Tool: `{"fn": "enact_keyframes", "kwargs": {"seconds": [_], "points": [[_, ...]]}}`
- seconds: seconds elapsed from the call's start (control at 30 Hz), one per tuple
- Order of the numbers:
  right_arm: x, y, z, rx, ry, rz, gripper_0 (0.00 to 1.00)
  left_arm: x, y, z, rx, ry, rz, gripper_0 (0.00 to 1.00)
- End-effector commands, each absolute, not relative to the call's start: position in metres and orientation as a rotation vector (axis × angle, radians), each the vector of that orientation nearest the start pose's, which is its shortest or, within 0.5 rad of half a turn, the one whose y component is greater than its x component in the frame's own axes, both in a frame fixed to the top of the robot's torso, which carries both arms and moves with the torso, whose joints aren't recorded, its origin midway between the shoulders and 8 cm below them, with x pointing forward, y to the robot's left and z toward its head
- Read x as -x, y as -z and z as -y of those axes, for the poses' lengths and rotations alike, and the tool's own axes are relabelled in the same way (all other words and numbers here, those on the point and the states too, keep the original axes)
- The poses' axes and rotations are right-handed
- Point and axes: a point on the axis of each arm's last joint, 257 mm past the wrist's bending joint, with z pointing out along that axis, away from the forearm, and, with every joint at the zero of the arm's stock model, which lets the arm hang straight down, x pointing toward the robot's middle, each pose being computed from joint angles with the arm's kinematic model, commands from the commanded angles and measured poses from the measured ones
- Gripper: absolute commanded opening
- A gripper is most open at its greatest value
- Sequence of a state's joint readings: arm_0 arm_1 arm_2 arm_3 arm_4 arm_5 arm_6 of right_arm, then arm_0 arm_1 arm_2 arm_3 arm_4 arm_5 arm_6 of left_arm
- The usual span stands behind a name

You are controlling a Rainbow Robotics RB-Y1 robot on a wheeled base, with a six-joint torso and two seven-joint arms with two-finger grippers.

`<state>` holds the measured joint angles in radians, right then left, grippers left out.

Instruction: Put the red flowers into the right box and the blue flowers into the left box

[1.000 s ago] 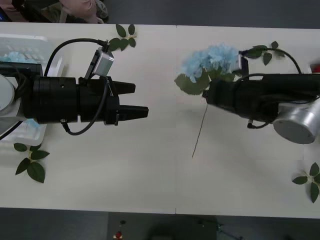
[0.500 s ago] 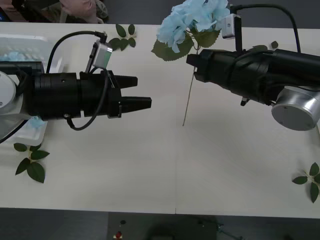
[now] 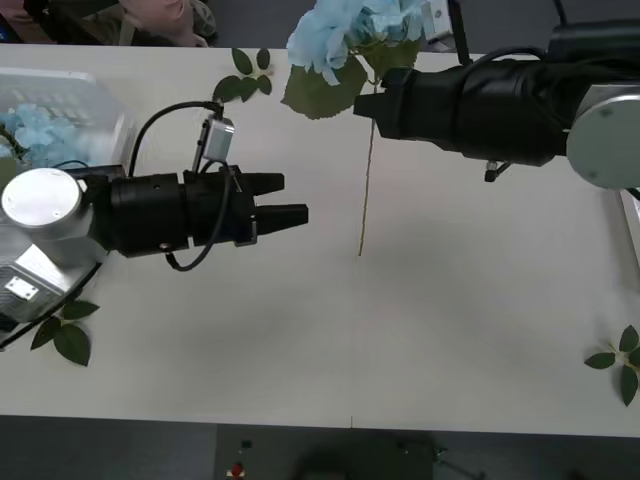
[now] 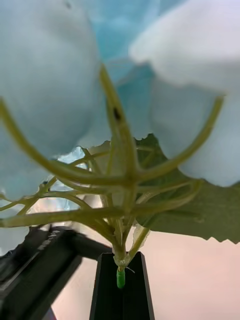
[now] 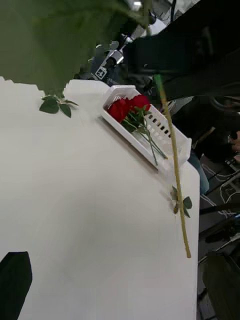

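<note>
One blue flower (image 3: 335,35) hangs in the air above the far part of the table (image 3: 450,330), clamped by the right gripper (image 3: 372,103), whose black fingers pinch the stem right under the bloom. In the front view the pale-blue head sits at about eleven o'clock from that gripper, a broad green leaf (image 3: 318,90) spreads just at nine o'clock from it, and the thin stem (image 3: 365,190) drops toward six o'clock, its tip free above the tabletop. The right wrist view shows the green branching stalks (image 4: 120,200) of the head fanning out just past the fingers (image 4: 122,290), which meet tightly on the stem. The left gripper (image 3: 285,198) is at eight o'clock from the right one, well apart from the flower, its two fingers parted wide and holding nothing; the hanging stem's tip lies at about four o'clock from its fingertips. Behind the left arm, at ten o'clock, the left box (image 3: 95,105) holds more blue flowers (image 3: 40,135). In the left wrist view the right box (image 5: 150,135), across the table, holds red flowers (image 5: 127,107) with their stems lying along it. Loose leaf sprigs (image 3: 245,75) lie scattered near the table's edges.
</note>
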<state>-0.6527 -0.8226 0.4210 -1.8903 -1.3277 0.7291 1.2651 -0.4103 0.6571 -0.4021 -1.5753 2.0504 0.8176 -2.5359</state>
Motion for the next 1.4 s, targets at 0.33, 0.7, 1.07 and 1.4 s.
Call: {"fn": "enact_keyframes", "kwargs": {"seconds": [0.33, 0.7, 1.07, 1.4], "points": [[-0.507, 0.019, 0.034, 0.564, -1.008, -1.871, 0.0, -0.461, 0.104, 0.028, -0.811, 1.2, -1.532, 1.0], [-0.508, 0.02, 0.029, 0.567, -1.021, -1.863, 0.0, -0.462, 0.101, 0.029, -0.801, 1.206, -1.53, 1.0], [-0.504, 0.021, 0.019, 0.592, -1.033, -1.849, 0.0, -0.466, 0.101, 0.064, -0.718, 1.219, -1.52, 1.0], [-0.505, 0.027, 0.016, 0.603, -1.023, -1.856, 0.0, -0.462, 0.096, 0.066, -0.693, 1.272, -1.516, 0.0]]}}
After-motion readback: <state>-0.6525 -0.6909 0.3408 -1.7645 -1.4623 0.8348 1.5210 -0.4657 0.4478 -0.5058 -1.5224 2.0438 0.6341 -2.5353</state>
